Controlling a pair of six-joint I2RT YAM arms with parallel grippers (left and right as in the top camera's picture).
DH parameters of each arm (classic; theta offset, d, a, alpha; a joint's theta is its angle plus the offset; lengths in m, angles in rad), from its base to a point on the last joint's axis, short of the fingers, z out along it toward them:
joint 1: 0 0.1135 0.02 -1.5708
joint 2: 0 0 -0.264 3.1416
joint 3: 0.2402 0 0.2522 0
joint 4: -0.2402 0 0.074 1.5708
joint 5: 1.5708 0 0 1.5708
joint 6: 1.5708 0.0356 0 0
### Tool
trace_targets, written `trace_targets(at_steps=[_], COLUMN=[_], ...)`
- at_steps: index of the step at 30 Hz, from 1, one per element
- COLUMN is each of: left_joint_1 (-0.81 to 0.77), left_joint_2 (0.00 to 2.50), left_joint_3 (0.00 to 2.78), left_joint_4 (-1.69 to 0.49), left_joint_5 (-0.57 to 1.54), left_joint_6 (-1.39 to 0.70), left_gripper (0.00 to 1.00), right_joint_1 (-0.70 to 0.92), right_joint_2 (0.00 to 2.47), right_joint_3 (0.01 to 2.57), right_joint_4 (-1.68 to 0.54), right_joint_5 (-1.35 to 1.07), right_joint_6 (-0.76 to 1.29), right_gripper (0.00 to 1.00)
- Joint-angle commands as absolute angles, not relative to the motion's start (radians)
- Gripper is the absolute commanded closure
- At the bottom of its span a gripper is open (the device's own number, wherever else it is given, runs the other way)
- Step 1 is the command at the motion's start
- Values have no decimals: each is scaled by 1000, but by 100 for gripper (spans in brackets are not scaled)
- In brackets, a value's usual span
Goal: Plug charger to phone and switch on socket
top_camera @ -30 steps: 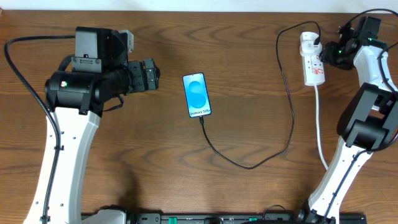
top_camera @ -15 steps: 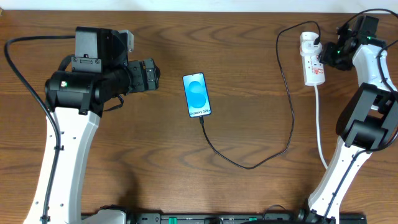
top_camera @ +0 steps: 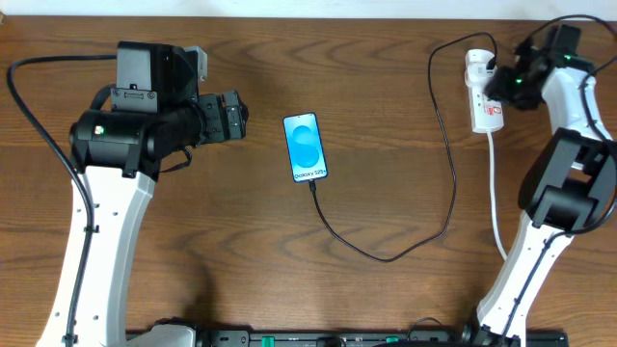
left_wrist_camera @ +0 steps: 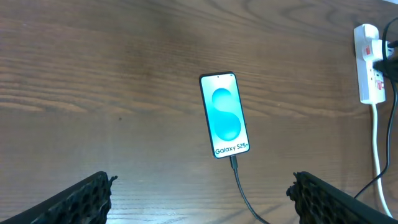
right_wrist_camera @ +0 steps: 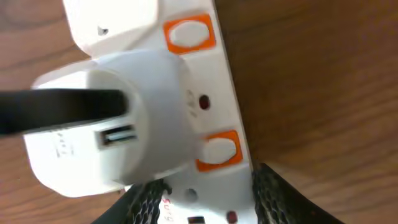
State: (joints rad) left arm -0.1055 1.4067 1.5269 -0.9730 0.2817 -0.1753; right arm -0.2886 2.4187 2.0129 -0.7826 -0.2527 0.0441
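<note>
Your right claw (right_wrist_camera: 208, 198), fingers (right_wrist_camera: 146, 202) spread, hangs over the near end of the socket (right_wrist_camera: 211, 93) on the table (right_wrist_camera: 323, 93); press one fingertip squarely onto the orange-rimmed switch (right_wrist_camera: 217, 150) just ahead, beside the white plug (right_wrist_camera: 106, 124), without shoving it.

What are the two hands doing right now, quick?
Left hand: open, holding nothing.
Right hand: open, fingers either side of the socket, not visibly gripping it.
</note>
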Motion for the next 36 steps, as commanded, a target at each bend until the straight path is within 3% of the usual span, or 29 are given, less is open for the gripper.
trace_targets(at_steps=[1, 36], left_joint_1=[-103, -103], left_joint_2=[1407, 1407], left_joint_3=[1539, 1539], left_joint_4=[-976, -976], left_joint_5=[271, 271], left_joint_6=[-165, -165], left_gripper=[7, 7], right_joint_1=[-252, -333], right_joint_2=[2389, 2357], right_joint_3=[1982, 1982], right_joint_4=[-809, -753], right_joint_5=[-316, -214], right_joint_6=[36, 115], right_gripper=[54, 50])
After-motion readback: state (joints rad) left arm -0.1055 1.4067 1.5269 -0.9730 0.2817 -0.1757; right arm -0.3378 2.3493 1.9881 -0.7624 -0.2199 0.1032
